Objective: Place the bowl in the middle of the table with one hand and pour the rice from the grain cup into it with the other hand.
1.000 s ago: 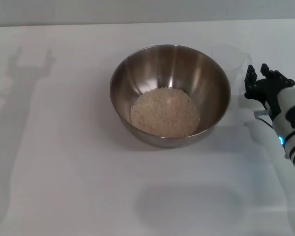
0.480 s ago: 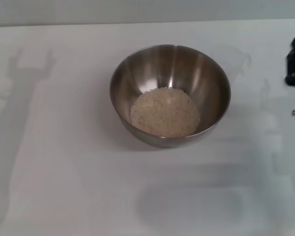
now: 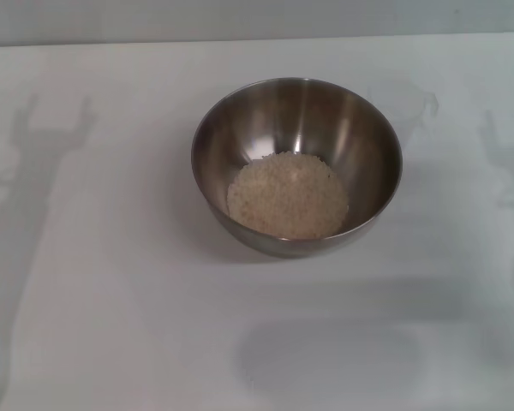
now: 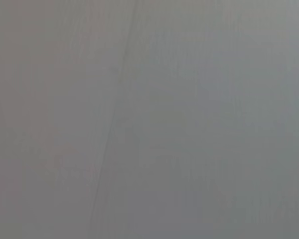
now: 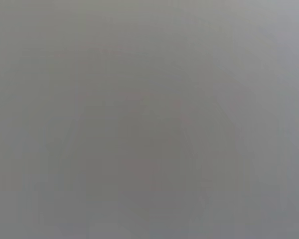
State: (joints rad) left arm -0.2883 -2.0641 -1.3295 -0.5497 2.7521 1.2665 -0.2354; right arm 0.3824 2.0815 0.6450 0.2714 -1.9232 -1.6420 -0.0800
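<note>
Steel bowl [image 3: 296,164] sits mid-table [image 3: 103,300], rice [image 3: 287,195] heaped inside; cup [image 3: 404,104], seemingly empty, stands toward the right far edge. Neither gripper visible, left jaws open, right opening. Keep arms clear.

The head view is looking steeply down from above at the surface [image 3: 111,325], bowl [image 3: 296,120] centred. Both wrist views are facing featureless grey, sharing nothing recognisable with it.

A grey wall strip [image 3: 257,19] is seen along the counter's far edge; soft shadows are cast w/ light from above.
</note>
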